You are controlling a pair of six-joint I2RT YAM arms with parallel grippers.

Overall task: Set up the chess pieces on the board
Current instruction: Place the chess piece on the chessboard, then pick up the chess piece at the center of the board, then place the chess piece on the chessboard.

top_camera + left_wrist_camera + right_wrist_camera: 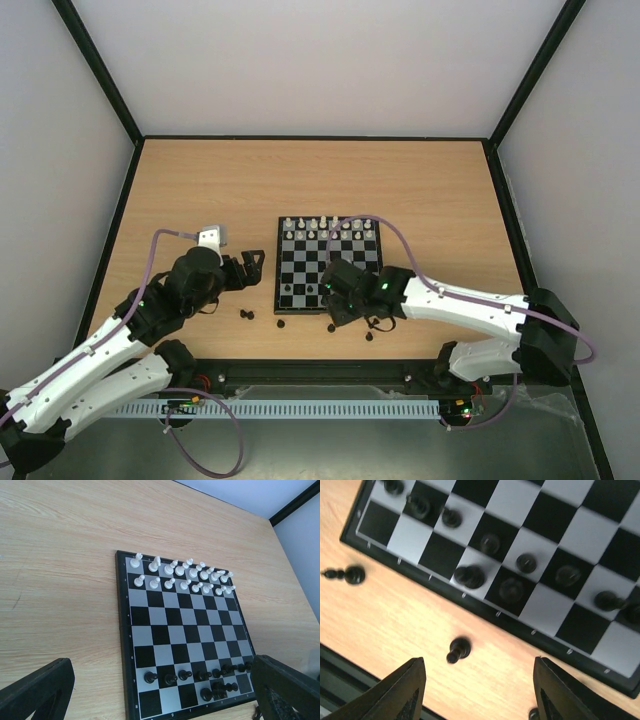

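The board (328, 262) lies mid-table. White chess pieces (180, 572) fill its two far rows. Black chess pieces (200, 675) stand on its near rows, several squares bare. Loose black pieces are on the table in front of the board (247, 314) (280, 323) (370, 337). My left gripper (250, 268) is open and empty, left of the board; its fingers (35, 695) frame the board's near part. My right gripper (335, 305) is open and empty over the board's near edge. In the right wrist view a black piece (457, 650) stands just ahead of my fingers (402, 690), another (347, 575) farther left.
A small white and grey camera (212, 237) sits left of the board, on my left arm. The wooden table (200, 190) has a black rim and white walls around it. A black rail (320, 375) runs along the near edge.
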